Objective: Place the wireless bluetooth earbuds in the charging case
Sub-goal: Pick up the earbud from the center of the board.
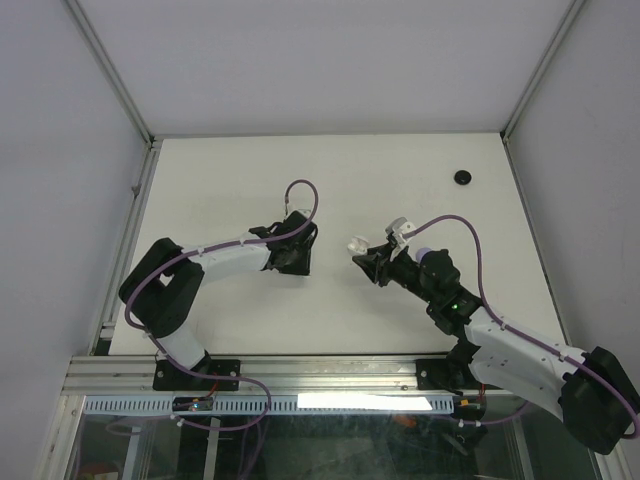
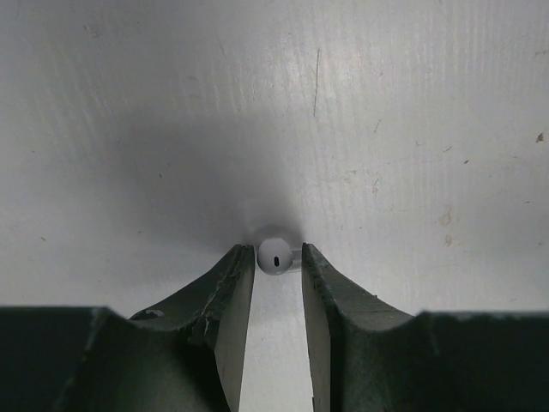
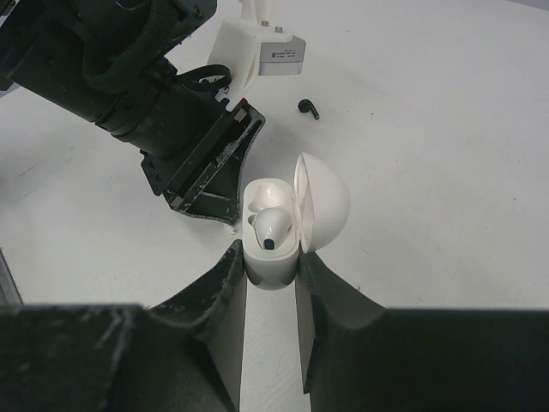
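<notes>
Left wrist view: left gripper, tips barely apart, flanks a white earbud, hold uncertain; likely light and slippery, best pinched across its bulb. Right gripper clamps the open case

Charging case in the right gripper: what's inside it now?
One white earbud sits in the charging case, which the right gripper holds with its lid open. The far slot looks empty. The earbud's stem and the slot bottoms are hidden.

From above, the left hand hides the white earbud.
</notes>
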`<control>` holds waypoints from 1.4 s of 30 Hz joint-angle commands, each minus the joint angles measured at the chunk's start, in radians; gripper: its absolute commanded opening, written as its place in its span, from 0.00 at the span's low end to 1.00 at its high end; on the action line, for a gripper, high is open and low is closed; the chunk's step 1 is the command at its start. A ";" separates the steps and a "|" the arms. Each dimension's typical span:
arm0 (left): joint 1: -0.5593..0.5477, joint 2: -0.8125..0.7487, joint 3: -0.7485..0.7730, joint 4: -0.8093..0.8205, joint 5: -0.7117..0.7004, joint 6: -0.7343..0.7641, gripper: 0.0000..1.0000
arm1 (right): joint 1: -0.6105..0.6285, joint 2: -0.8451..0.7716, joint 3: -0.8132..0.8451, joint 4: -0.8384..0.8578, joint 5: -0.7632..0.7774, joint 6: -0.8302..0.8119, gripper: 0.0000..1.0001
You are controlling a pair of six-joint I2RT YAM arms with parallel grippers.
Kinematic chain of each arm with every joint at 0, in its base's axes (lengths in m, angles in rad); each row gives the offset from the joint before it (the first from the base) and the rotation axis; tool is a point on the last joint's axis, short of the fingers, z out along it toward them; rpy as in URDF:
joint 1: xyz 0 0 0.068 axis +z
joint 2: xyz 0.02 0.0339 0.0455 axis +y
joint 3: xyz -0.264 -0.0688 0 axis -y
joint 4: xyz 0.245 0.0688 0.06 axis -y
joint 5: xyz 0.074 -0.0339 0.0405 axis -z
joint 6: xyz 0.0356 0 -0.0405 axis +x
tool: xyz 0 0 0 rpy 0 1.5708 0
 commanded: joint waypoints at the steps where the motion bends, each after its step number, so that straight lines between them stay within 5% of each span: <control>1: -0.014 0.010 0.038 0.036 0.016 -0.013 0.30 | -0.002 0.000 0.005 0.072 -0.008 0.007 0.00; 21: -0.046 -0.020 0.054 0.014 -0.065 0.047 0.16 | -0.002 0.002 0.011 0.065 -0.008 0.007 0.00; 42: -0.128 -0.414 0.076 0.149 -0.271 0.480 0.15 | -0.001 0.031 0.058 0.126 -0.084 -0.013 0.00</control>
